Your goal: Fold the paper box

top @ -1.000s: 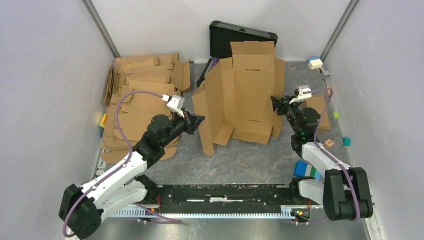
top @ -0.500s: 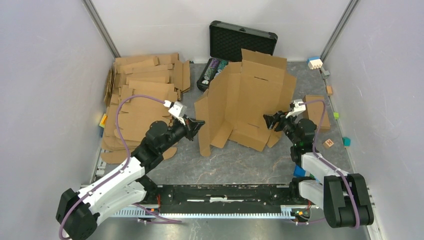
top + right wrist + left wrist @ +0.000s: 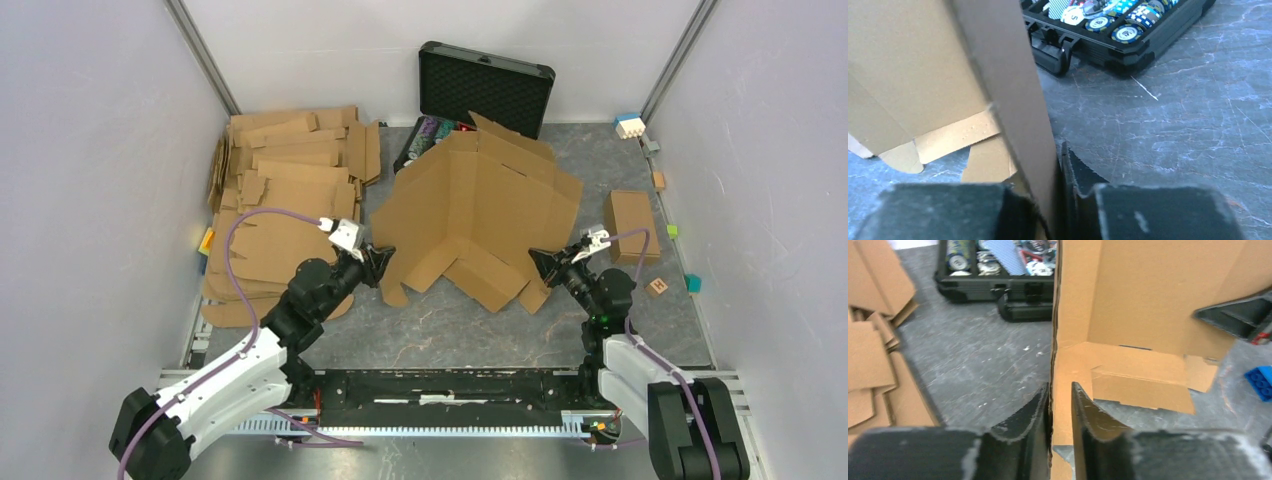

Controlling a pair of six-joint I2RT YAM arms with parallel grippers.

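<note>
Two grips share one box (image 3: 478,205): it stands half-raised in the middle of the surface (image 3: 450,335), panels leaning back toward the case (image 3: 487,85), its long axis running left to right between your arms. Your left pincer (image 3: 378,266) is clenched on the near edge of the left flap and your right pincer (image 3: 540,262) on the near right corner, so the sheet lies inward and away from each, and neither arm is nearer. I judge the coming fold turns on that: each side wall hinges on a crease running away from you, so each pincer would have to swing toward the box's middle

From above you get the whole outline and both grips, but not how deep the bites go. Your left wrist view shows the flap edge-on between the fingers, with the floor panel and a tab beyond. Your right wrist view shows the flap pinched tight, the case's chips behind. A stack of sheets (image 3: 290,190) lies well left; a small box (image 3: 630,222) sits just right
</note>
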